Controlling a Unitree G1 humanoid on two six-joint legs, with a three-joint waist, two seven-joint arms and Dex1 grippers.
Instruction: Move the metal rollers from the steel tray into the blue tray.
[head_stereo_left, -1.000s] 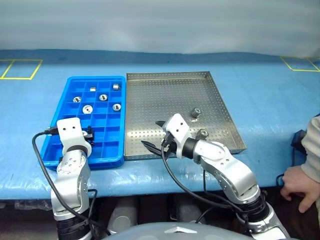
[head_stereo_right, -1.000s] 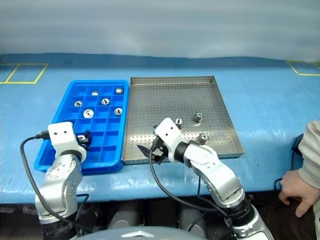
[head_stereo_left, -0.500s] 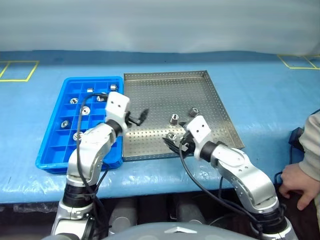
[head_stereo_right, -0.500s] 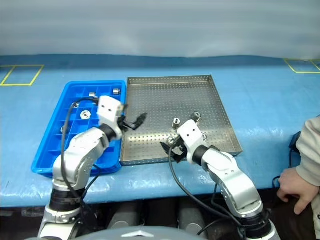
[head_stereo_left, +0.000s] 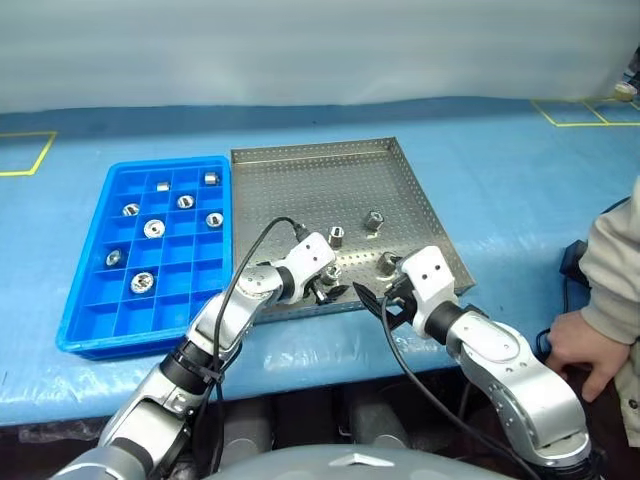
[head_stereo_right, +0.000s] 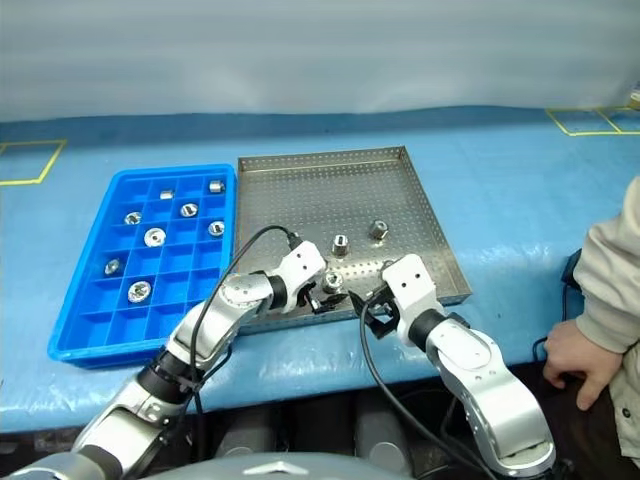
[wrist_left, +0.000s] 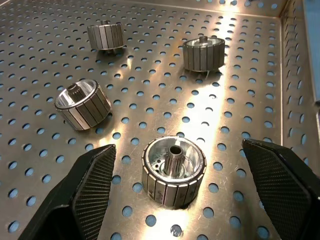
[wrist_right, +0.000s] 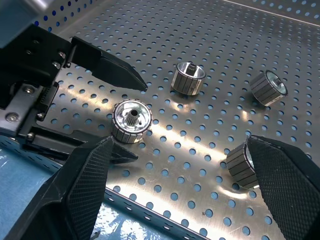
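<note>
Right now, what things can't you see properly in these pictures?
- One metal roller in the steel tray: in the left eye view, partly hidden behind the right hand.
- The person's hand: their arm is cut off by the picture's right edge.
- The rollers in the blue tray: too small to show their holes clearly.

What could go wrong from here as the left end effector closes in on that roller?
1. The left end effector straddles the nearest metal roller, which stands upright; uneven finger contact could tip or roll it.
2. The right end effector hovers open close by over the steel tray, so the two could collide.
</note>
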